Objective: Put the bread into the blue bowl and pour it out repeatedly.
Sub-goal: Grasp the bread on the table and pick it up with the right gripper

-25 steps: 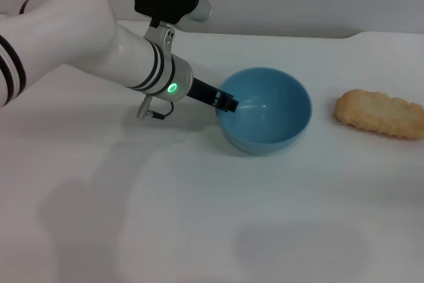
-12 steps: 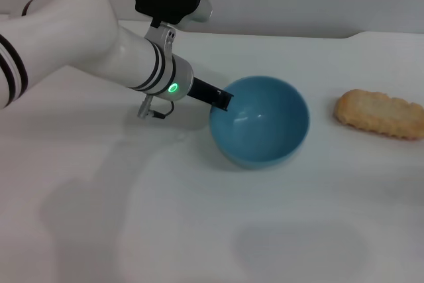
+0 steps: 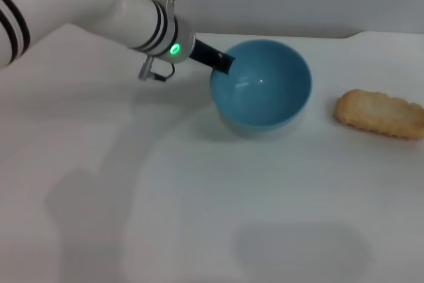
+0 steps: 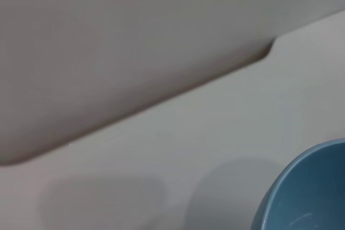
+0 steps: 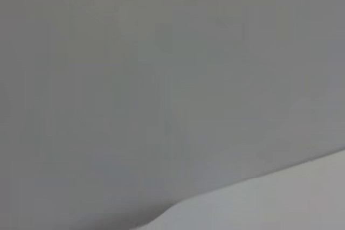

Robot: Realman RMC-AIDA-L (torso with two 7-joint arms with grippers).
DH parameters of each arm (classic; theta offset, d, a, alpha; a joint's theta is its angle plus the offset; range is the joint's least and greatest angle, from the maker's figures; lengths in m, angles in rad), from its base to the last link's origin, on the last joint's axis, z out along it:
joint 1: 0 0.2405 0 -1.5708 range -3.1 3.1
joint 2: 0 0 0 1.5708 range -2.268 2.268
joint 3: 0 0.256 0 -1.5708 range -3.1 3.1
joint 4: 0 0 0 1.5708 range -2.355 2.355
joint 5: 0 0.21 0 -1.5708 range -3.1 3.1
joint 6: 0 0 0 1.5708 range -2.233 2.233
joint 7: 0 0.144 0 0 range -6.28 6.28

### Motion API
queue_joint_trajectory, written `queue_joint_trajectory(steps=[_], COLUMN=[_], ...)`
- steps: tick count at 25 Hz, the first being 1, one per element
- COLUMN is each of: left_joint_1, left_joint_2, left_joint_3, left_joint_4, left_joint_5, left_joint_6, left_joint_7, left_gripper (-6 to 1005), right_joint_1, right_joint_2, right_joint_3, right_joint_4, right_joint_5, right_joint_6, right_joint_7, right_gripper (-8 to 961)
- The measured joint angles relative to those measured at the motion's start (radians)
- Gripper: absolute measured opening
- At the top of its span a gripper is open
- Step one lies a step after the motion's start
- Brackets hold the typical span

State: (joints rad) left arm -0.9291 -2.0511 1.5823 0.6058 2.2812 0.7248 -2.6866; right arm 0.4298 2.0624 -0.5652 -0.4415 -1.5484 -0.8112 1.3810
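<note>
The round light-blue plastic bowl, empty and tilted, was held by its left rim in the closed left gripper, just lifted, as the golden-tan ridged toy loaf lay on the white surface.

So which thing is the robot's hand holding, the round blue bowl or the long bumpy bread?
The round light-blue plastic bowl: the left gripper pinches its rim. The golden-tan ridged bread lies alone, off to the right.
</note>
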Motion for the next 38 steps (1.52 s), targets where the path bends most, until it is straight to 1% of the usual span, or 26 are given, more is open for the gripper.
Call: queue_joint_trajectory(steps=[2, 3, 4, 7, 8, 10, 12, 13, 15, 22, 24, 27, 29, 32, 38], left_joint_1=[-0.018, -0.031, -0.041, -0.065, -0.070, -0.079, -0.086, -0.088, -0.088, -0.082, -0.082, -0.081, -0.082, -0.084, -0.087], left_joint_2=[0.000, 0.000, 0.000, -0.001, -0.001, -0.002, -0.002, -0.003, -0.003, -0.007, -0.007, -0.007, -0.007, -0.007, -0.006], left_joint_3=[-0.039, -0.060, -0.075, -0.095, -0.096, -0.097, -0.097, -0.097, -0.097, -0.098, -0.098, -0.098, -0.099, -0.108, -0.112], left_joint_4=[0.002, 0.002, 0.002, 0.016, 0.023, 0.030, 0.031, 0.031, 0.031, 0.031, 0.031, 0.032, 0.032, 0.034, 0.033], left_joint_5=[0.058, 0.096, 0.137, 0.233, 0.249, 0.264, 0.266, 0.266, 0.266, 0.267, 0.268, 0.268, 0.266, 0.267, 0.269], left_joint_6=[0.023, 0.036, 0.049, 0.076, 0.082, 0.090, 0.092, 0.093, 0.093, 0.081, 0.078, 0.066, 0.065, 0.066, 0.070], left_joint_7=[-0.023, -0.041, -0.063, -0.123, -0.133, -0.139, -0.141, -0.142, -0.142, -0.143, -0.143, -0.143, -0.143, -0.142, -0.140], left_gripper=[0, 0, -1, -1, -1, -1, -2, -2, -2, -1, -1, -1, -1, -1, -1], right_joint_1=[0.006, 0.025, 0.025, 0.069, 0.088, 0.129, 0.160, 0.167, 0.171, 0.162, 0.160, 0.149, 0.147, 0.150, 0.140], right_joint_2=[-0.001, -0.006, -0.006, -0.020, -0.027, -0.046, -0.062, -0.066, -0.063, -0.020, -0.011, -0.001, -0.007, -0.020, -0.023], right_joint_3=[-0.020, -0.026, -0.026, -0.006, 0.007, 0.050, 0.097, 0.110, 0.118, 0.110, 0.110, 0.109, 0.109, 0.110, 0.110], right_joint_4=[-0.099, -0.181, -0.181, -0.269, -0.290, -0.306, -0.307, -0.306, -0.306, -0.304, -0.298, -0.271, -0.222, -0.178, -0.180], right_joint_5=[-0.200, -0.432, -0.432, -0.751, -0.846, -0.979, -1.061, -1.078, -1.087, -1.086, -1.055, -0.947, -0.907, -0.905, -0.905], right_joint_6=[-0.006, -0.032, -0.032, -0.123, -0.163, -0.229, -0.287, -0.302, -0.311, -0.243, -0.223, -0.197, -0.171, -0.152, -0.156], right_joint_7=[0.222, 0.443, 0.443, 0.714, 0.788, 0.871, 0.912, 0.921, 0.924, 0.918, 0.894, 0.823, 0.801, 0.802, 0.805], right_gripper=[678, 678, 678, 677, 677, 677, 677, 676, 676, 675, 675, 674, 674, 673, 673])
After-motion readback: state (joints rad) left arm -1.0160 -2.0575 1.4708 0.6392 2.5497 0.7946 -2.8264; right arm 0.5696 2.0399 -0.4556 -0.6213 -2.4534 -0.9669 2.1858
